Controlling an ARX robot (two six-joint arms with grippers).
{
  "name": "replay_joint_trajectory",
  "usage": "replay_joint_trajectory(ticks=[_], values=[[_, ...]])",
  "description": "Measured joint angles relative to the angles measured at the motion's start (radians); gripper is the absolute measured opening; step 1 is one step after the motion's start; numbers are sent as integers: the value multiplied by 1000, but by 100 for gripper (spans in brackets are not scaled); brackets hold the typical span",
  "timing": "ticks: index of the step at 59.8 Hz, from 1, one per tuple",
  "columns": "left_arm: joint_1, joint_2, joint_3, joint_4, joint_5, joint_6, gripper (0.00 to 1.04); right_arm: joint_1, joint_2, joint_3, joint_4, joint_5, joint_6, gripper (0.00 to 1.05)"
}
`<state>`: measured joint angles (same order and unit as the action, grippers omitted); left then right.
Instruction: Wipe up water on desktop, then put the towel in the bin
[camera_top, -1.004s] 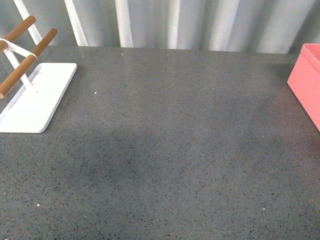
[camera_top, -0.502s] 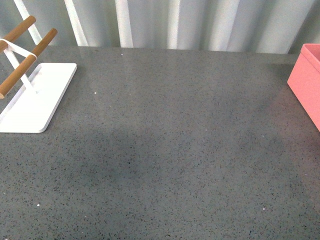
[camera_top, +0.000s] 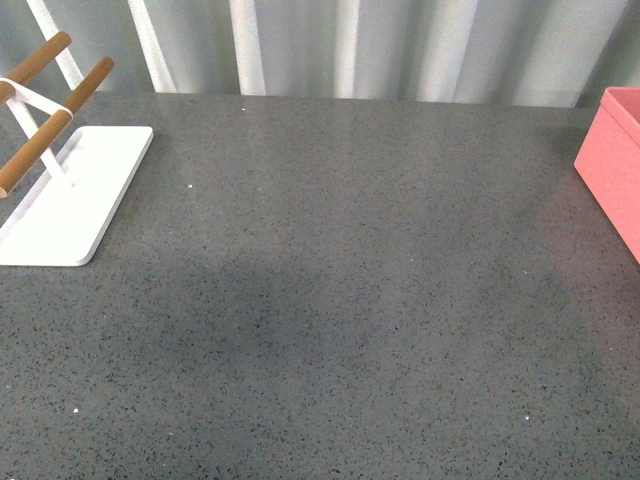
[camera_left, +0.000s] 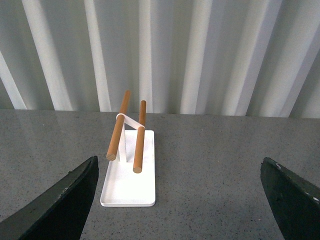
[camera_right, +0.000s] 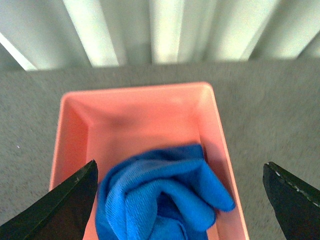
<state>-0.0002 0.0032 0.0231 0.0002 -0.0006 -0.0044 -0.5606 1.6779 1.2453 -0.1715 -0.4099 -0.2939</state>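
The bright blue towel (camera_right: 160, 195) lies bunched in folds inside the salmon-pink bin (camera_right: 135, 115). My right gripper (camera_right: 182, 200) hangs open above the bin, its dark fingertips (camera_right: 70, 205) spread wide on either side of the towel and apart from it. In the front view only a corner of the bin (camera_top: 612, 160) shows at the right edge of the dark grey speckled desktop (camera_top: 340, 280); no arm appears there. My left gripper (camera_left: 185, 200) is open over bare desktop (camera_left: 210, 165), with nothing between its fingers. I cannot make out water on the surface.
A flat white tray with wooden bars (camera_top: 70, 190) stands at the desktop's back left, and the left wrist view shows that tray (camera_left: 130, 175) ahead of the gripper. A ribbed pale wall (camera_top: 340, 45) runs behind the desk.
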Motion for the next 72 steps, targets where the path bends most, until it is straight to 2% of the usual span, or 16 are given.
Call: replay_joint_trajectory(ticks=[6, 14, 27, 39, 41, 45, 50, 53, 64, 68, 72], values=[[0, 0, 0, 0, 0, 0, 98, 39, -131, -42, 36, -31, -21, 98], [0, 0, 0, 0, 0, 0, 98, 120, -315, -124, 41, -124, -52, 98], [0, 0, 0, 0, 0, 0, 98, 274, -578, -287, -42, -213, -137, 98], [0, 0, 0, 0, 0, 0, 98, 327, -714, -353, -129, -307, -183, 98], [0, 0, 0, 0, 0, 0, 98, 348, -743, -383, -82, -245, -150, 95], [0, 0, 0, 0, 0, 0, 98, 409, -838, -520, 159, 48, -13, 83], [0, 0, 0, 0, 0, 0, 98, 435, -927, -658, 337, 233, 133, 68], [0, 0, 0, 0, 0, 0, 98, 438, -963, -722, 389, 282, 195, 59], [0, 0, 0, 0, 0, 0, 98, 468, -1040, -897, 448, 319, 262, 27], [0, 0, 0, 0, 0, 0, 98, 523, -1072, -943, 460, 394, 269, 15], [0, 0, 0, 0, 0, 0, 98, 552, -1106, -978, 471, 397, 272, 3]])
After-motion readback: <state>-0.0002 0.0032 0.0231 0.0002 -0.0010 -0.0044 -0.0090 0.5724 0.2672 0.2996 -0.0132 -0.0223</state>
